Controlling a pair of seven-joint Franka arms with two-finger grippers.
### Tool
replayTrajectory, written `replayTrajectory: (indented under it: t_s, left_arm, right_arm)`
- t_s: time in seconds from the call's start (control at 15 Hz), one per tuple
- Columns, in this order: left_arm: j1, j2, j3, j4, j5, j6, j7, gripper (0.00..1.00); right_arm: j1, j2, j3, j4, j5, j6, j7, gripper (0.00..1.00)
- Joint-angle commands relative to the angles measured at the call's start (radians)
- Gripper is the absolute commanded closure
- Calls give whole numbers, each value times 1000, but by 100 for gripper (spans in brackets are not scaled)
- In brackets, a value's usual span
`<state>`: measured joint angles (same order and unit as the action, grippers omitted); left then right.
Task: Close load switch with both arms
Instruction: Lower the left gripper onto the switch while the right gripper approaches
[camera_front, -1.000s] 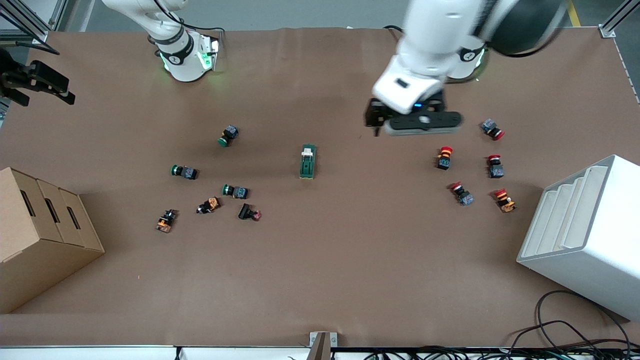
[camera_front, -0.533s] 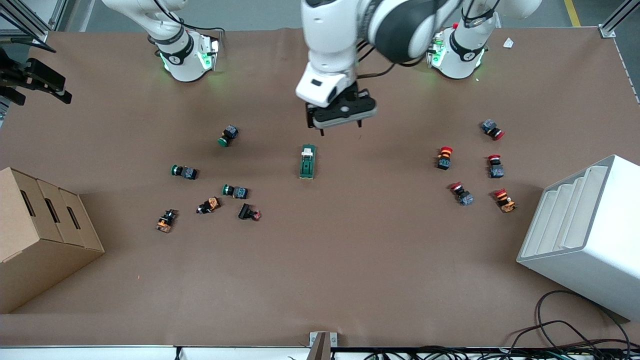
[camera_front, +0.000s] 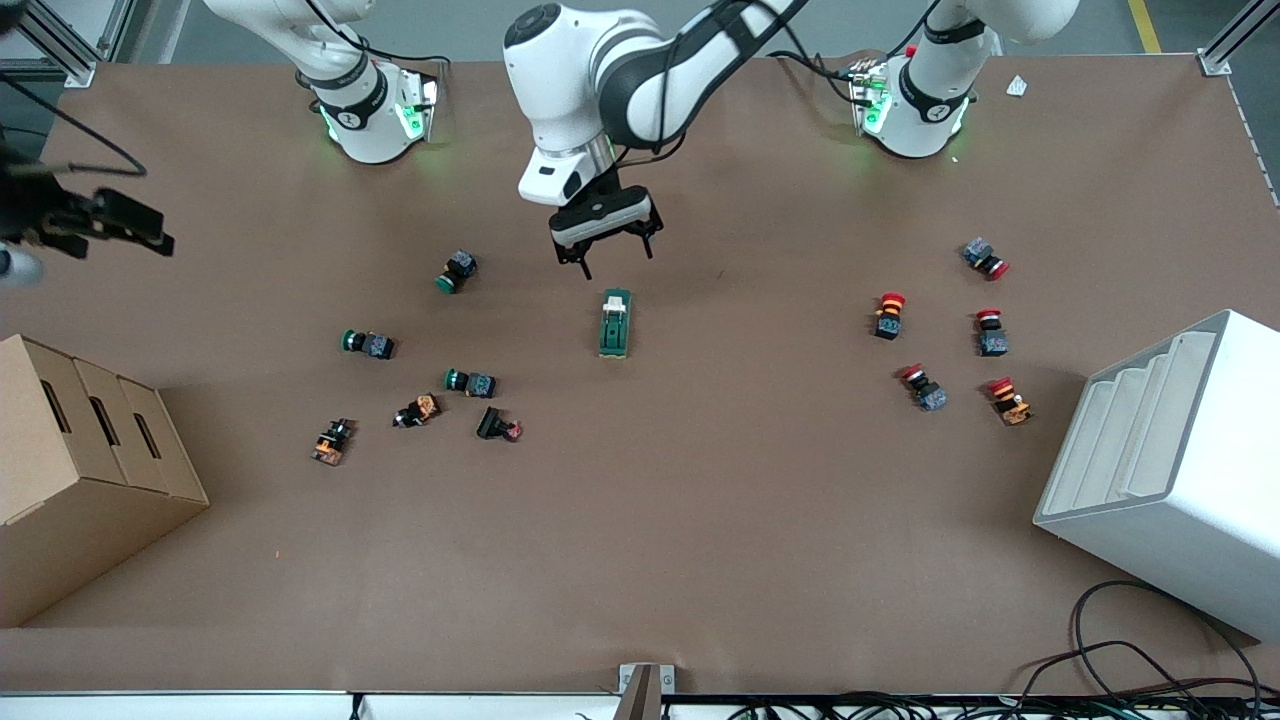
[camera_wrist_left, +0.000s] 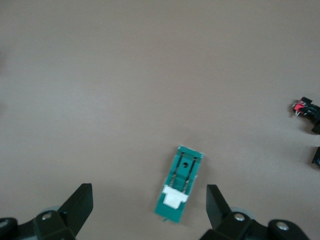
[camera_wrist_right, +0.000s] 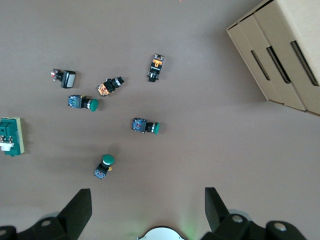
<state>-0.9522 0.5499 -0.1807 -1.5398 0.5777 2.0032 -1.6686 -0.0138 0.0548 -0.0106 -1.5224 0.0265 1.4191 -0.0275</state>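
The load switch (camera_front: 615, 323), a dark-green block with a white lever piece at the end farther from the front camera, lies flat in the middle of the table. My left gripper (camera_front: 617, 258) hangs open and empty over the table just past the switch's lever end. In the left wrist view the load switch (camera_wrist_left: 179, 192) lies between my open left gripper's (camera_wrist_left: 148, 188) fingers, below them. My right gripper (camera_front: 120, 222) is held high at the right arm's end of the table, open (camera_wrist_right: 147, 191) and empty. The switch shows at the edge of the right wrist view (camera_wrist_right: 11, 136).
Green-capped push buttons (camera_front: 366, 343) and other small parts lie toward the right arm's end. Red-capped push buttons (camera_front: 888, 314) lie toward the left arm's end. A cardboard box (camera_front: 70, 470) and a white rack (camera_front: 1170, 470) stand at the table's ends.
My left arm has swung from over the red push buttons to the middle of the table and come down near the switch. My right gripper has shifted slightly.
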Motion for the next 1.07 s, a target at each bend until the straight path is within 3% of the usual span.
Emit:
replayTrajectory:
  t_s: [0.0, 0.27, 0.4, 0.73, 1.0]
  left_arm:
    - [-23, 15, 3, -68, 115, 77, -80, 0]
    - [-31, 24, -22, -176, 273, 121, -97, 2]
    - [-45, 30, -23, -213, 373, 123, -166, 2]
    - [-69, 122, -25, -217, 623, 170, -454, 1]
    - [-80, 165, -25, -217, 773, 189, -656, 1]
  right_arm:
    - [-14, 66, 8, 11, -11, 10, -11, 0]
    - [14, 74, 17, -21, -2, 49, 17, 0]
    - [70, 79, 17, -50, 24, 83, 184, 0]
    - [190, 100, 20, -139, 105, 213, 490, 0]
    - [293, 115, 20, -214, 122, 334, 681, 0]
